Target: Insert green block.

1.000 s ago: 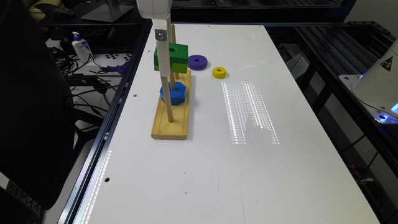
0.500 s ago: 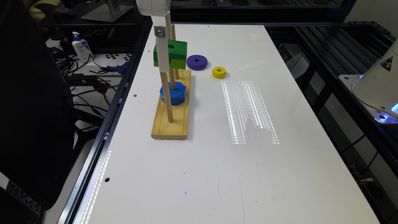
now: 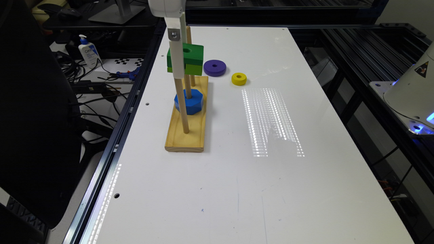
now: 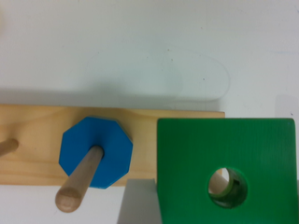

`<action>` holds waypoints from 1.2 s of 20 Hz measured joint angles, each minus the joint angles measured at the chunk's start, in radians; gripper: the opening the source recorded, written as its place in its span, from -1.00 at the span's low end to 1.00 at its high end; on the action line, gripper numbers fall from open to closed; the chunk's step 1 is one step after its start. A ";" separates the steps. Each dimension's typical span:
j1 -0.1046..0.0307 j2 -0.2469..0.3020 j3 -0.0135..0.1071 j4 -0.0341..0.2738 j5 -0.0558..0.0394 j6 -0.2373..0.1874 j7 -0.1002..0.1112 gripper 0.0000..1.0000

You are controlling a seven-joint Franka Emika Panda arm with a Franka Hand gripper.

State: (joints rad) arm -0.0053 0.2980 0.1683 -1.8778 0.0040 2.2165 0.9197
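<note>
The green block (image 3: 190,57) hangs in the air over the near end of the wooden base (image 3: 184,139), with my gripper (image 3: 179,65) shut on it. In the wrist view the green block (image 4: 224,156) has one grey finger (image 4: 136,201) against its side. A peg tip (image 4: 216,183) shows through its round hole, against the hole's edge rather than centred. In the exterior view the far peg (image 3: 189,34) rises behind the block.
A blue octagonal block (image 3: 189,102) sits on the middle peg, also seen as the blue block (image 4: 96,151) on the base (image 4: 37,122). The near peg (image 3: 183,113) is bare. A purple ring (image 3: 214,67) and a yellow ring (image 3: 239,78) lie on the white table.
My gripper has moved the green block a little at the same height, over the near peg. Nothing else has moved.
</note>
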 joint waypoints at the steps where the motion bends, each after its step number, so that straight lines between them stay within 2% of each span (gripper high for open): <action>1: 0.000 0.000 0.000 0.000 0.0000 0.000 0.000 -1.00; 12: 0.004 0.003 0.005 0.002 -0.0001 0.007 0.000 -1.00; 16: 0.010 0.005 0.007 0.006 -0.0001 0.013 0.004 -1.00; 24: 0.020 0.028 0.008 0.036 -0.0001 0.013 0.010 -1.00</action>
State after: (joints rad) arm 0.0150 0.3264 0.1761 -1.8414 0.0039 2.2292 0.9293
